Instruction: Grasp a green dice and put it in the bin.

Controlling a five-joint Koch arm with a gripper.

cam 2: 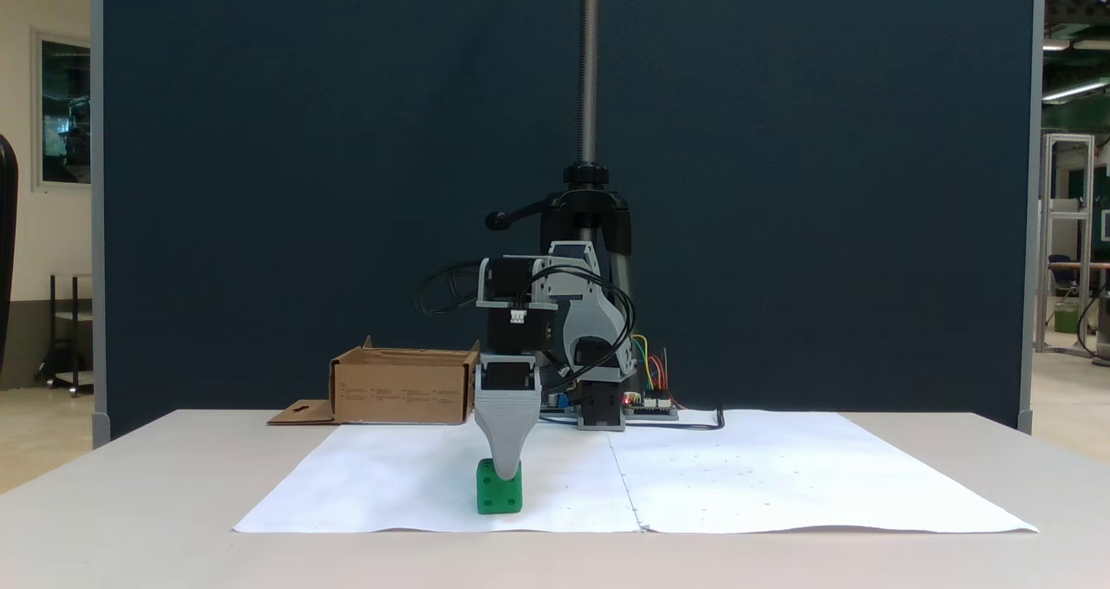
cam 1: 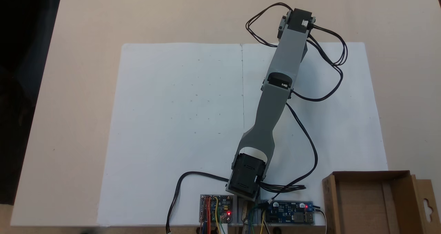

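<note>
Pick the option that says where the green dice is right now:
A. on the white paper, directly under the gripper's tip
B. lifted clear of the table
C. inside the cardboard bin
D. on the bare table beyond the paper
A: in a fixed view the green dice sits on the white paper with the gripper pointing straight down onto its top, while the bin stands apart, farther back.

Top camera: looks straight down, arm base at bottom edge.
Front camera: table-level, facing arm.
Shared: white paper (cam 1: pixel 179 123) (cam 2: pixel 737 476), box (cam 1: pixel 365 206) (cam 2: pixel 403 387).
</note>
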